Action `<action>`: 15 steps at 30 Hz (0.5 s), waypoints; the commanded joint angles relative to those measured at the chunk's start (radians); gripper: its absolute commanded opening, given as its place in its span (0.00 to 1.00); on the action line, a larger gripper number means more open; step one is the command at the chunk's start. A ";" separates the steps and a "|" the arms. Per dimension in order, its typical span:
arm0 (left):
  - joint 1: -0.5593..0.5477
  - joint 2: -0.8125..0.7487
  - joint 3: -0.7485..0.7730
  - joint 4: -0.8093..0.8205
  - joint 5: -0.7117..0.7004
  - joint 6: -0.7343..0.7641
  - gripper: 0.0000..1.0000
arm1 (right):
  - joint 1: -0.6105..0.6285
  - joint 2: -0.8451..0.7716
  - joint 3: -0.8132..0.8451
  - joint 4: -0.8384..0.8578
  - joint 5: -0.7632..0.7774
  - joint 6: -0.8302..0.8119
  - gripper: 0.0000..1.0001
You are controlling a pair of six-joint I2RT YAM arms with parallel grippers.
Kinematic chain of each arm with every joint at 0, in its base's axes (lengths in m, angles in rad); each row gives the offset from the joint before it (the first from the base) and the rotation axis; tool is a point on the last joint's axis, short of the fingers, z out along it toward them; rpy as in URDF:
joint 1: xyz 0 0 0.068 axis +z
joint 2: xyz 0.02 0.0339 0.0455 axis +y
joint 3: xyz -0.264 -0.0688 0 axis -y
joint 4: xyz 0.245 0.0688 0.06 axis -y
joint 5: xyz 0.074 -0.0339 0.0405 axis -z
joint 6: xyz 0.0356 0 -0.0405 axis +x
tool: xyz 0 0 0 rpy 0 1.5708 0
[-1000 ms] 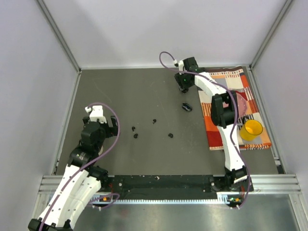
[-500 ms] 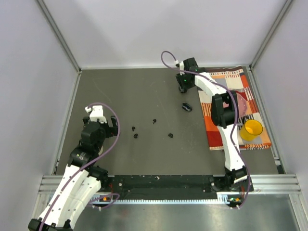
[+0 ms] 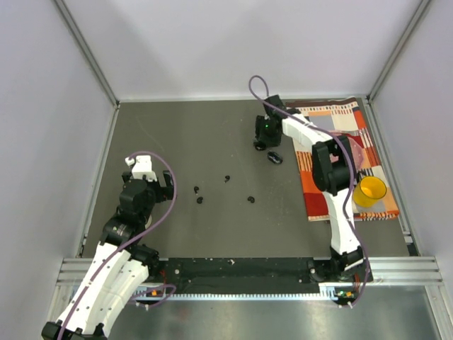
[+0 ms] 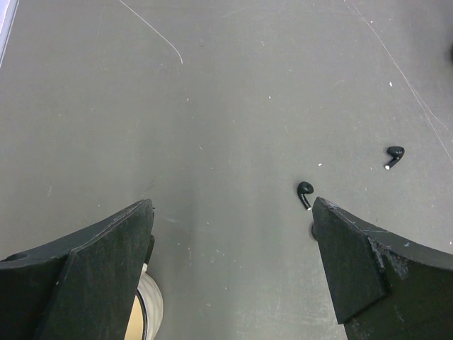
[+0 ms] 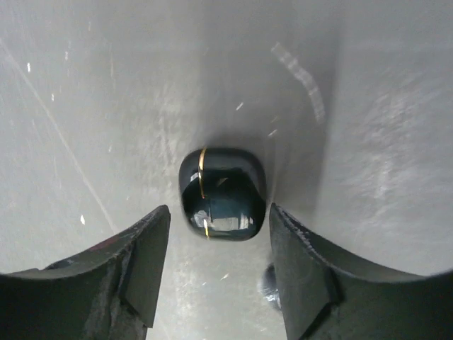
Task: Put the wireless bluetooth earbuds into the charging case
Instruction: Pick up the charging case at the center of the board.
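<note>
Several tiny black earbuds lie on the grey table mid-left: (image 3: 196, 189), (image 3: 200, 200), (image 3: 227, 178), (image 3: 251, 199). Two of them show in the left wrist view, one (image 4: 305, 191) just ahead of the right fingertip and another (image 4: 394, 154) farther right. My left gripper (image 3: 166, 185) (image 4: 232, 212) stands wide open with bare table between its fingers. A glossy black charging case (image 5: 223, 193) with a thin gold seam lies shut on the table. My right gripper (image 3: 261, 144) (image 5: 219, 206) is open, one finger on each side of the case, with gaps. A black oval pod (image 3: 274, 157) lies beside it.
A striped orange cloth (image 3: 333, 113) covers the table's right side and carries a yellow cup (image 3: 370, 191) and a pink piece (image 3: 357, 152). Grey walls close in the back and both sides. A blurred dark thing (image 5: 267, 283) peeks out beside my right finger.
My right gripper has shifted a little toward the near left, staying low, and is now at the case. The left arm and the earbuds have not moved.
</note>
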 commanded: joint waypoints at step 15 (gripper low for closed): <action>0.006 -0.008 -0.008 0.047 -0.021 0.009 0.99 | 0.123 -0.088 0.013 -0.002 0.227 0.014 0.77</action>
